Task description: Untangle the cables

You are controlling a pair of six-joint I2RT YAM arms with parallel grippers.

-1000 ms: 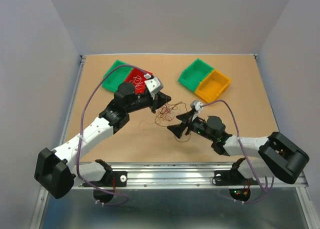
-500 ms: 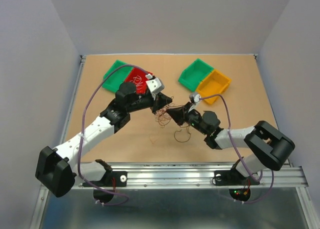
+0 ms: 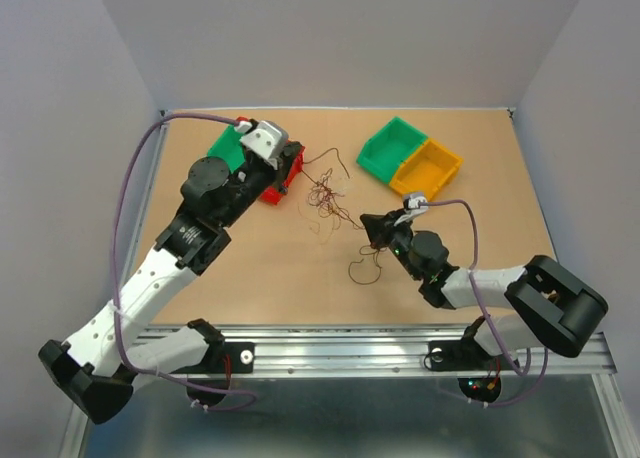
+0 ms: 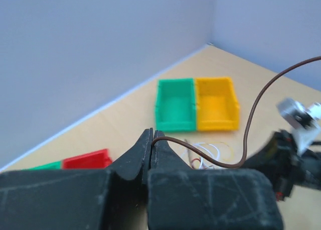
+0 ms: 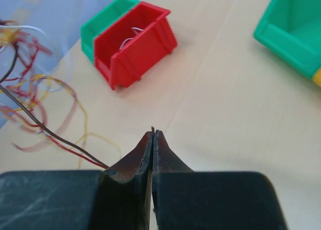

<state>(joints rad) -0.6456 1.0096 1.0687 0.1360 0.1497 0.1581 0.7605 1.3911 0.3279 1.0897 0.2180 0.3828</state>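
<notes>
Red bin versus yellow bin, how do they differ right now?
The red bin holds a whitish wire; the yellow bin shows nothing inside. In the top view the red bin sits far left, partly hidden by the left arm; the yellow bin sits far right, uncovered. Both are open-topped, each butting against a green bin.
</notes>
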